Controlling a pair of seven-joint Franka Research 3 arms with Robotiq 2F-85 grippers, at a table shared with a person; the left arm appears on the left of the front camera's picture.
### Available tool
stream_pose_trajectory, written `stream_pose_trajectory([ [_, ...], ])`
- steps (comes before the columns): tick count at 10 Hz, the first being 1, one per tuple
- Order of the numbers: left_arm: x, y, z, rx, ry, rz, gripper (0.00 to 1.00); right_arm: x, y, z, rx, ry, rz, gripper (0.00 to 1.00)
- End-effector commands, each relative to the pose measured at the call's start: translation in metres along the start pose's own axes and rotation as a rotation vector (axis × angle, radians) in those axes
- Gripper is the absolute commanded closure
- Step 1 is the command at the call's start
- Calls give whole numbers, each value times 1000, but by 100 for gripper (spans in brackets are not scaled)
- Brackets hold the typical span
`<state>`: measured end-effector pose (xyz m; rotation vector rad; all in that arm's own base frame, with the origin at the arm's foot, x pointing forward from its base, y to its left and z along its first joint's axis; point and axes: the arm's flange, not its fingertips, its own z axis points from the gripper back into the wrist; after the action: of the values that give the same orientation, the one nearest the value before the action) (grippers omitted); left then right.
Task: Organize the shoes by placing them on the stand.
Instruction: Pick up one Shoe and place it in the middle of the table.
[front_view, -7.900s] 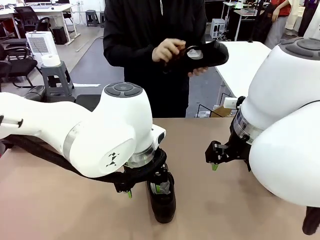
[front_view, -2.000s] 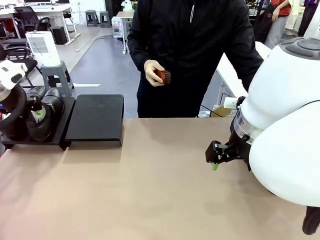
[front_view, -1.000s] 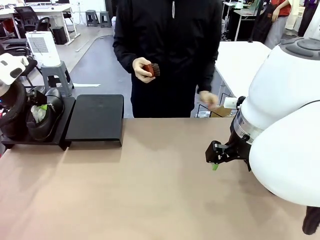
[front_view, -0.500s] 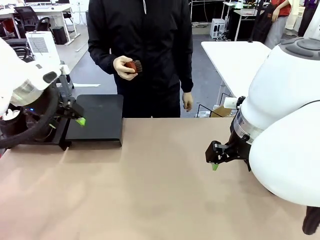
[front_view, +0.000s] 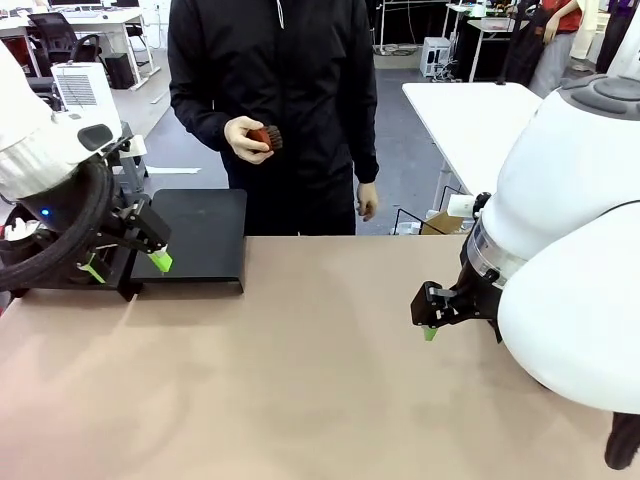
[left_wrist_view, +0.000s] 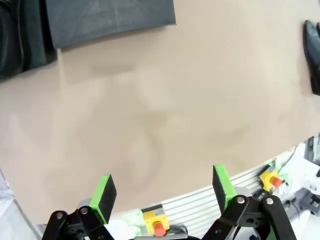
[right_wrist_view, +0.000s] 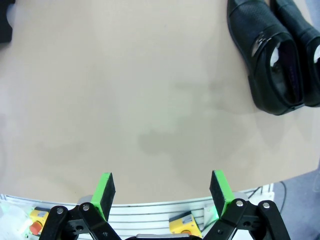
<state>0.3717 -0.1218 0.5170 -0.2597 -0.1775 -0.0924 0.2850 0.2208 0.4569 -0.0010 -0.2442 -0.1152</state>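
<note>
Left arm's off the stand (front_view: 195, 232) now. A second ago the left gripper (front_view: 127, 266) was down at the stand's left platform; it has lifted clear and swung out over the table (front_view: 320, 400), jaws wide, nothing between the pads. Right gripper (front_view: 430, 322) hasn't budged, also wide and empty. Person has stepped over toward the stand side, hand (front_view: 245, 138) holding a small brush (front_view: 268, 136). My read: one placement looks done and the left arm is free for the next pick, with shoes still off the stand.

- Table: matte beige, flat, faint smudges, lying under both grippers.
- Stand: matte black, low, flat, rectangular, squared edges. Its bare platform sits just beyond the left gripper. In the left wrist view it is at the top, well apart from the fingertips.
- Dark rounded mass (left_wrist_view: 17, 42): beside that bare platform, far up-left of the left gripper. Probably placed footwear, can't confirm.
- Pair of shoes (right_wrist_view: 272, 60): on the table side by side, ahead and to the right of the right gripper, well apart from its fingertips. Glossy black leather, long and tapered, mouths facing up.
- Shoe edge (left_wrist_view: 312, 55): black sliver far right of the left gripper, possibly one of that pair.
- Pads: flat green rectangles on black fingers.
- Brush: reddish-brown body, dark bristles, fits in the palm.
</note>
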Motion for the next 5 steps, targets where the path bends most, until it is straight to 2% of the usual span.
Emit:
stream_pose_trajectory([
  [1, 2, 1, -6, 26, -62, -14, 0, 12, 7, -15, -67, 94, 148, 0],
  [2, 2, 1, -6, 26, -62, -14, 0, 28, -6, -20, -78, 165, 191, 0],
  [5, 2, 1, -6, 26, -62, -14, 0, 59, -70, -1, -95, 187, 209, 0],
])
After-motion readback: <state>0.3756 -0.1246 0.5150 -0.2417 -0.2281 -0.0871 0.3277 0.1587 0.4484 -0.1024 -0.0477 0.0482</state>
